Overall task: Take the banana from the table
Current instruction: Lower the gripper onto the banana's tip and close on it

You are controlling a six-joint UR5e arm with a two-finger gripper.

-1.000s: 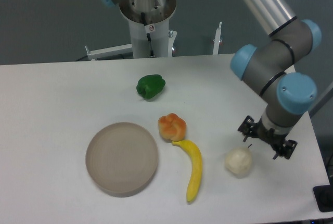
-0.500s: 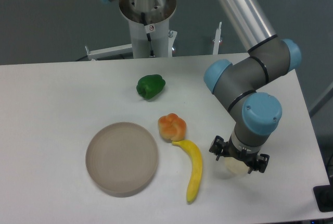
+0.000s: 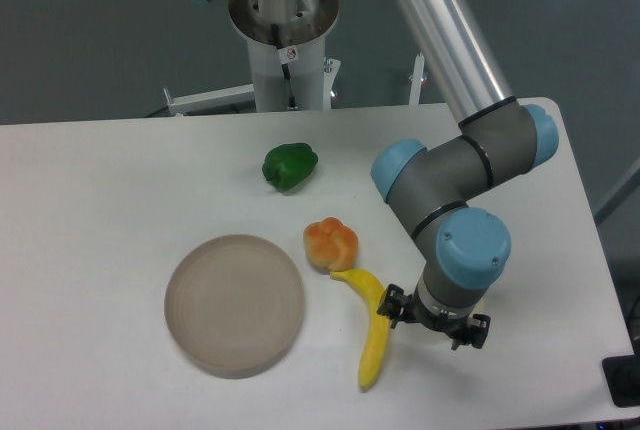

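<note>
Gripper (image 3: pixel 432 318) low over white table (image 3: pixel 100 200), just right of banana (image 3: pixel 372 335); jaws open.

Lower centre-right of frame: banana, bright yellow, curved, lying flat on table, stem end touching or just beside orange-yellow pepper (image 3: pixel 330 243) above it, far end pointing toward lower edge of frame. Gripper: dark, seen from above beneath blue-capped wrist joint, close beside banana's middle at its right; contact with fruit not clear, fingertips spread apart. Lower left of centre: round beige-grey plate (image 3: pixel 234 304), near banana and pepper but apart. Upper centre: green pepper (image 3: pixel 290 165), well apart from the rest. Top of frame: arm base column (image 3: pixel 285 30), behind table's far edge. Pear not visible, area right of banana covered by wrist.
</note>
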